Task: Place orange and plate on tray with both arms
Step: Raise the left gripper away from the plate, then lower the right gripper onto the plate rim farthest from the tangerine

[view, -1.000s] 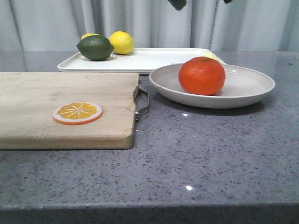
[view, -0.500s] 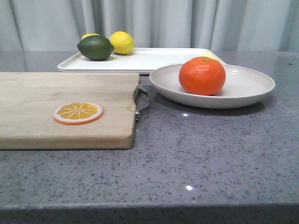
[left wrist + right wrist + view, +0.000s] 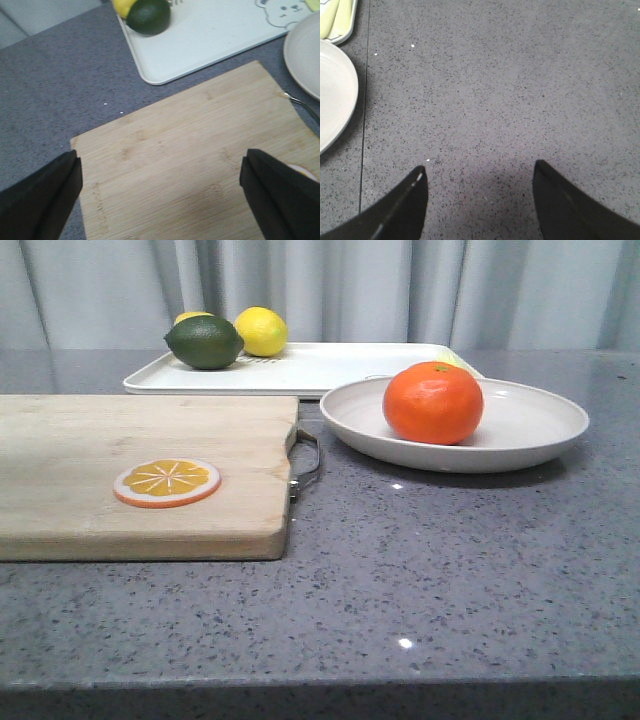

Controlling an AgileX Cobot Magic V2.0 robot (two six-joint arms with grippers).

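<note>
Three views logged, front first. Orange (image 3: pixel 433 403) sitting inside plate (image 3: pixel 520 430), left of the dish's centre. Plate resting on grey countertop (image 3: pixel 450 570), at 5 o'clock from tray (image 3: pixel 340 365) and overlapping its near right corner in the line of sight; cannot tell whether touching. Tray carrying a lime (image 3: pixel 204 342) and two lemons (image 3: pixel 261 331) at its far left end, the rest of its surface mostly bare. Cutting board (image 3: pixel 140 470) at 9 o'clock from plate, with orange slice (image 3: pixel 166 482) on top and a metal handle (image 3: pixel 305 462) pointing toward the plate. Neither arm visible here. Judged progress: orange in plate looks done; plate not yet on tray, so the lift and the transfer remain.

Left wrist view. Left gripper (image 3: pixel 160 190) spread wide, fingers (image 3: pixel 40 200) at opposite edges of frame, nothing between them but bare board (image 3: pixel 180 150). Holding nothing, well above the wood, no contact. Tray corner and lime (image 3: pixel 149 16) beyond the board; plate rim (image 3: pixel 305 60) just showing at one edge.

Right wrist view. Right gripper (image 3: pixel 477 200) also open, moderately wide, fingers (image 3: pixel 402 210) framing only speckled countertop (image 3: pixel 495 90). Empty, touching nothing. Plate edge (image 3: pixel 337 100) off to one side, clear of the fingers; tray corner (image 3: pixel 337 22) further on.

Judged next need: both grippers to close in on opposite sides of the plate rim before any carry.
</note>
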